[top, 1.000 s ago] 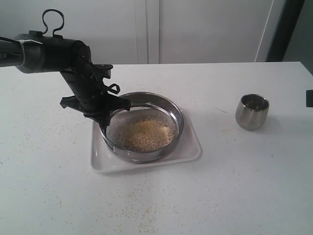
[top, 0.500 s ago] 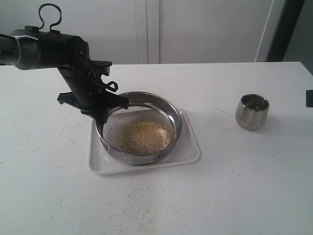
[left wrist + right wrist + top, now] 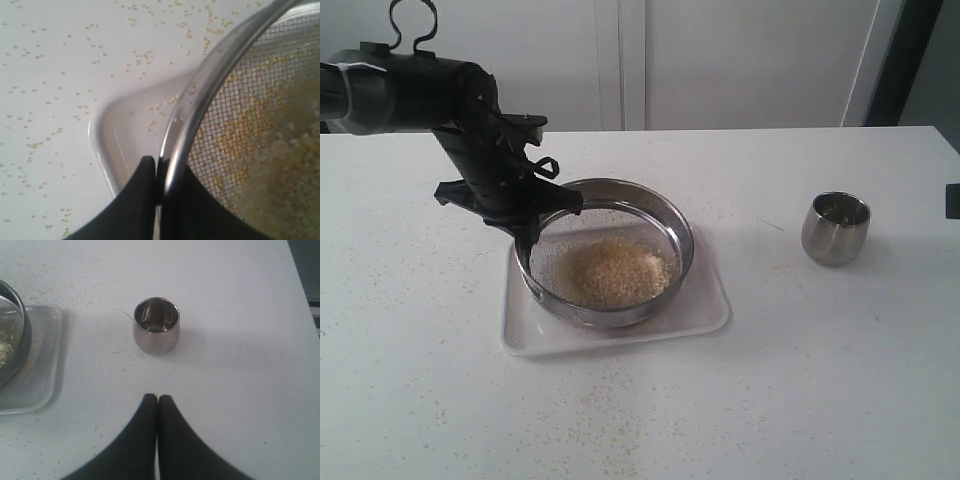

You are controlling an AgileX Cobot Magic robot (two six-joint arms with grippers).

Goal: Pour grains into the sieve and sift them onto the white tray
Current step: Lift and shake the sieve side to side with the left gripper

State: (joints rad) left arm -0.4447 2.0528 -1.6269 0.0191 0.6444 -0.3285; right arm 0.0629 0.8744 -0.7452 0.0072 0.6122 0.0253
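Observation:
The round steel sieve (image 3: 610, 250) hangs over the white tray (image 3: 705, 310), with a heap of golden and pale grains (image 3: 613, 270) on its mesh. My left gripper (image 3: 527, 243) is shut on the sieve's left rim. In the left wrist view the black fingers (image 3: 142, 190) pinch the steel rim (image 3: 200, 95), the mesh and grains (image 3: 270, 150) lie on one side and the tray corner (image 3: 120, 130) beneath. My right gripper (image 3: 158, 399) is shut and empty, hovering above the table short of the steel cup (image 3: 156, 325).
The small steel cup (image 3: 835, 228) stands upright on the right of the white table. Stray grains (image 3: 610, 430) are scattered over the table in front of the tray and on the left. The sieve's edge (image 3: 12, 330) and tray (image 3: 40, 370) show in the right wrist view.
My left arm has risen a little, shifting the sieve slightly over the tray; the grains have shifted on the mesh. The right gripper and the cup have not moved.

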